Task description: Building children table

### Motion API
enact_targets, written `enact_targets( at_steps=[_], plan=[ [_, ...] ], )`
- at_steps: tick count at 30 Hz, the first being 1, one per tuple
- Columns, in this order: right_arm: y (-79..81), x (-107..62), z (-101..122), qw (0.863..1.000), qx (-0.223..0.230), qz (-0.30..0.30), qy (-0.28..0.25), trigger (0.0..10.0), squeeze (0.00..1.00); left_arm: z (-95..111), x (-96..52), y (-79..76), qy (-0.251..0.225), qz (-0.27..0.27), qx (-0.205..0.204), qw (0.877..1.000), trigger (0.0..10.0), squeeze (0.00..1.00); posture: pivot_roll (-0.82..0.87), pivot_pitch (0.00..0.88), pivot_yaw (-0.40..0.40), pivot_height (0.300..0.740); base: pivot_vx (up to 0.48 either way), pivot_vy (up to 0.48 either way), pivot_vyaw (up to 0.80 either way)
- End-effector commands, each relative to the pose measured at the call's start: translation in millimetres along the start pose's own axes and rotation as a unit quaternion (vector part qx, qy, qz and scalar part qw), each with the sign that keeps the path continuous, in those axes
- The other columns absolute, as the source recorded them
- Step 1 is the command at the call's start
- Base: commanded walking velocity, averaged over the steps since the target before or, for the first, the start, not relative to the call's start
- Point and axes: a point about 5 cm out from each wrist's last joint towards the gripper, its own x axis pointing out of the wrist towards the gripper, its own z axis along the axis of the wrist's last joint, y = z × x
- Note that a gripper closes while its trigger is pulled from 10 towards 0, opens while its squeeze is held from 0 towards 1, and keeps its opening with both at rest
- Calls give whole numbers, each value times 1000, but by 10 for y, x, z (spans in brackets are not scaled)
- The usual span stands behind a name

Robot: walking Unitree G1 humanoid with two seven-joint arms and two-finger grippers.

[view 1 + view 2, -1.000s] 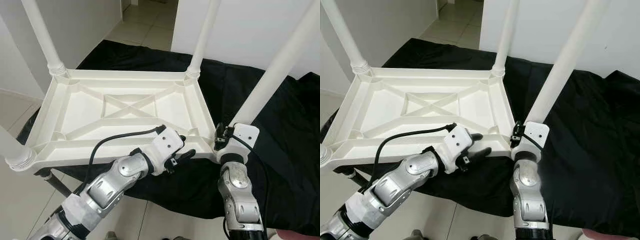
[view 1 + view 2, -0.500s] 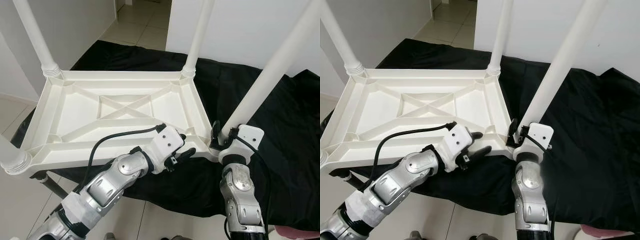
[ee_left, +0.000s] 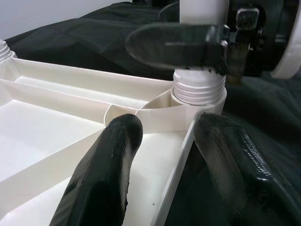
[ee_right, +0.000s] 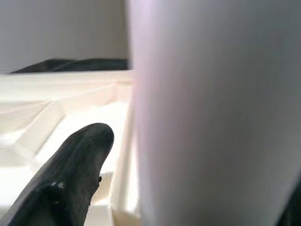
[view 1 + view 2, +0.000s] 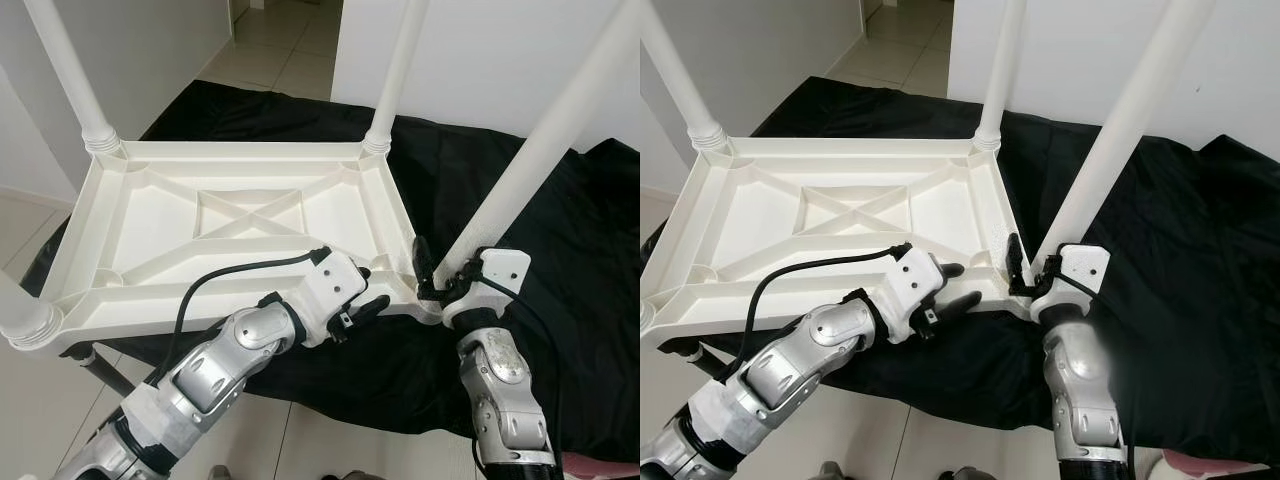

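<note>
Pale tiled floor (image 5: 30, 225) far left, white walls behind, doorway beyond. Upturned white table (image 5: 240, 215) resting on black cloth (image 5: 560, 230), ribbed underside up, legs skyward. Left gripper (image 5: 362, 293) at near rim (image 3: 176, 162), fingers (image 3: 106, 169) spread, one each side of rim, clamping nothing. Right gripper (image 5: 1025, 268) clenched round base of near-right leg (image 5: 530, 165), beside threaded collar (image 3: 197, 89) at corner.
</note>
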Motion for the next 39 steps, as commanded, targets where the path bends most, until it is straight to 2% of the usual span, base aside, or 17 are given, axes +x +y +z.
enact_targets(
  at_steps=[1,7,11,13,14,16,17,18,19,30,31,32,33,38,39],
  plan=[
    [-28,-20,-32,1000,2,19,4,10000,0,11,8,-106,-1,-96,0,995,10000,0,-11,106,-69,740,0,0,0],
    [-83,-22,-71,997,-13,70,16,10000,0,8,-3,-98,0,-94,0,996,10000,0,-4,104,-66,740,0,0,0],
    [-180,-23,-67,995,-34,93,17,10000,0,23,-5,-106,0,-95,-1,995,10000,0,1,105,-62,740,0,0,0],
    [-206,-28,-77,994,-40,104,21,9725,0,25,-8,-110,0,-96,-2,995,10000,0,2,105,-57,740,0,0,0],
    [-230,-30,-74,993,-42,111,21,4627,0,22,-13,-112,0,-98,-2,995,10000,0,4,104,-55,740,0,0,0],
    [-247,-30,-71,992,-44,116,22,4627,0,19,-16,-114,1,-99,-1,995,10000,0,4,104,-55,740,0,0,0],
    [-281,-27,-70,992,-47,116,24,1255,0,18,-17,-113,2,-99,-1,995,10000,0,4,104,-56,740,0,0,0],
    [-281,-27,-70,992,-47,116,24,1255,0,18,-17,-113,2,-99,-1,995,10000,0,4,104,-56,740,0,0,0],
    [-311,-25,-72,991,-52,117,26,0,0,19,-17,-112,2,-99,-1,995,10000,0,5,104,-57,740,0,0,0],
    [-318,-43,-113,991,-48,121,31,0,0,27,-3,-105,0,-99,-1,995,10000,0,-2,103,-56,740,0,0,0],
    [-303,-45,-115,992,-43,115,32,3608,0,28,-1,-104,0,-100,-2,995,10000,0,-4,103,-56,740,0,0,0],
    [-295,-46,-116,993,-39,111,32,3608,0,28,0,-103,0,-100,-2,995,10000,0,-4,103,-56,740,0,0,0],
    [-270,-45,-117,993,-34,110,32,10000,0,28,1,-103,0,-100,-2,995,10000,0,-6,104,-55,740,0,0,0],
    [-190,-39,-149,995,-25,86,43,10000,0,30,5,-111,-1,-102,-2,995,10000,0,-10,106,-55,740,0,0,0],
    [-134,-35,-154,996,-18,74,46,10000,0,27,9,-118,0,-104,2,995,10000,0,-11,107,-57,740,0,0,0]
  ],
)
